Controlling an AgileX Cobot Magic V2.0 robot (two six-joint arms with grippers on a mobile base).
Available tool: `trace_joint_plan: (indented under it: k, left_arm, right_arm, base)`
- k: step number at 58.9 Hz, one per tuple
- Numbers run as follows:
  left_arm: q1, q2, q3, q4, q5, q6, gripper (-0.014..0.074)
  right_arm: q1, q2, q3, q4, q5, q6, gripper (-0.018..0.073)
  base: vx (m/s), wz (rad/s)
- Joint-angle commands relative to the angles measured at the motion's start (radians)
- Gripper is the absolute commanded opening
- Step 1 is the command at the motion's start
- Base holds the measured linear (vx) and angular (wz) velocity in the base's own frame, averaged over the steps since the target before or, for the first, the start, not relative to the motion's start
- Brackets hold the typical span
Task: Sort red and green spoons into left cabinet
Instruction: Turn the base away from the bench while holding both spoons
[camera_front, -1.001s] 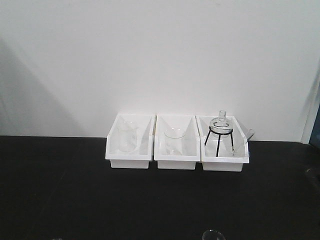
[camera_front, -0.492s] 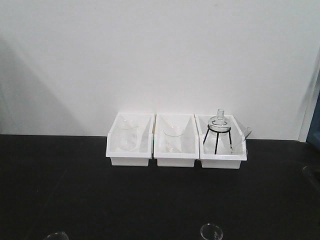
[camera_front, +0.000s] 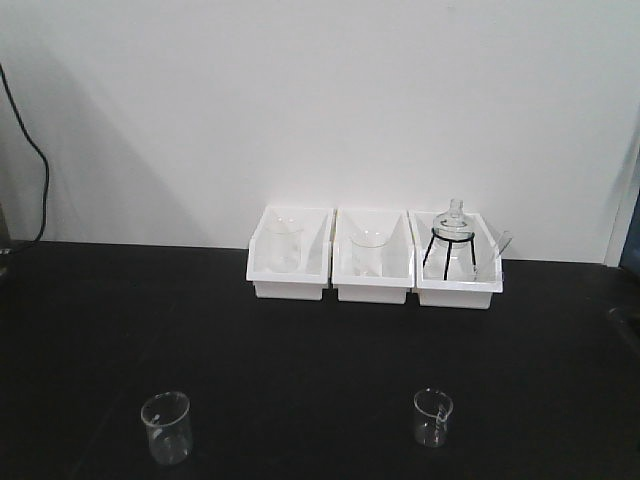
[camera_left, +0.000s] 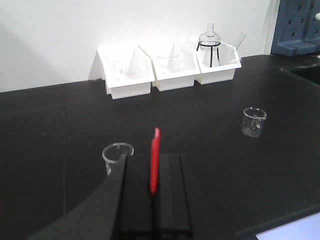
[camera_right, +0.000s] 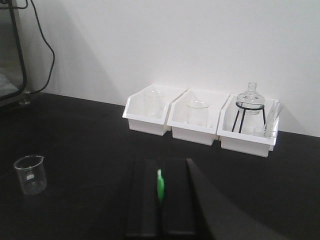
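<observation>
Here, my left gripper (camera_left: 155, 159) pinches the red spoon (camera_left: 156, 145), my right gripper (camera_right: 160, 163) the green spoon (camera_right: 160, 187), both jaws closed; a fast swing toward the cabinet could let either thin handle slip.

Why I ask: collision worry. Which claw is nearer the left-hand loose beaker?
Left. The left claw has that beaker just ahead, partly hidden by it; the right claw has only a labelled beaker well to its left.
</observation>
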Motion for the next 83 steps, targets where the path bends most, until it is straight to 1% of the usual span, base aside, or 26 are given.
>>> trace_joint_plan:
  k: [1,19,35,63,83]
  left_arm:
    - [-0.008,0.008,-0.024,-0.024,-0.062,-0.007,0.0000]
    - [-0.008,0.008,-0.024,-0.024,-0.062,-0.007,0.0000]
    - [-0.008,0.008,-0.024,-0.024,-0.062,-0.007,0.0000]
    - [-0.008,0.008,-0.024,-0.024,-0.062,-0.007,0.0000]
    - [-0.008,0.008,-0.024,-0.024,-0.062,-0.007,0.0000]
  right_arm:
    - [-0.002,0.003,-0.030,0.008,-0.040,-0.011,-0.0004]
    - [-0.002,0.003,-0.030,0.008,-0.040,-0.011,-0.0004]
    - [-0.002,0.003,-0.030,0.008,-0.040,-0.011,-0.0004]
    - [-0.002,0.003,-0.030,0.008,-0.040,-0.011,-0.0004]
    - [-0.002,0.003,-0.030,0.008,-0.037,-0.011,-0.0004]
  base:
    - [-0.27,0.13]
    - [-0.27,0.21]
    - [-0.24,0.41]
    - [-0.13,0.58]
    - [-0.04,0.72]
